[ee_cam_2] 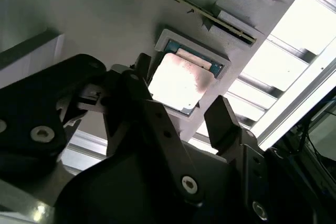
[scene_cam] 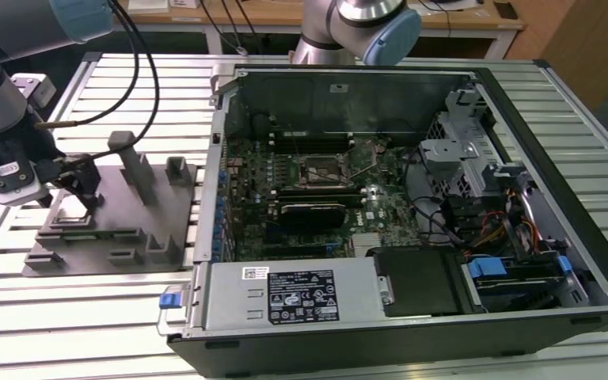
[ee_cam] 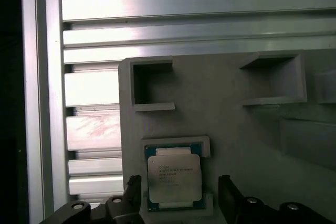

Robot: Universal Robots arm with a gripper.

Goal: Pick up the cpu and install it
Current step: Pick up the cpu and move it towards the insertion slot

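Observation:
The cpu (ee_cam: 173, 179) is a small square chip with a shiny metal top. It lies flat in a shallow pocket of the grey holder plate (ee_cam: 220, 129) in both wrist views. My gripper (ee_cam: 178, 188) hangs just over it, open, with one dark finger (ee_cam: 132, 190) on each side and small gaps to the chip's edges. The second wrist view shows the cpu (ee_cam_2: 178, 82) between the same two fingers (ee_cam_2: 219, 116) of the gripper (ee_cam_2: 178, 92). On the exterior view's left, the gripper (scene_cam: 75, 188) stands low over the holder plate (scene_cam: 114, 237), with the pale cpu (scene_cam: 72, 212) below it.
The open computer case (scene_cam: 410, 317) lies at the exterior view's right, with the metal-framed socket (scene_cam: 320, 169) on its green motherboard. Upright grey posts (scene_cam: 135, 166) rise from the holder plate beside my gripper. A second arm (scene_cam: 367, 24) stands behind the case. The table (scene_cam: 61, 317) is slatted aluminium.

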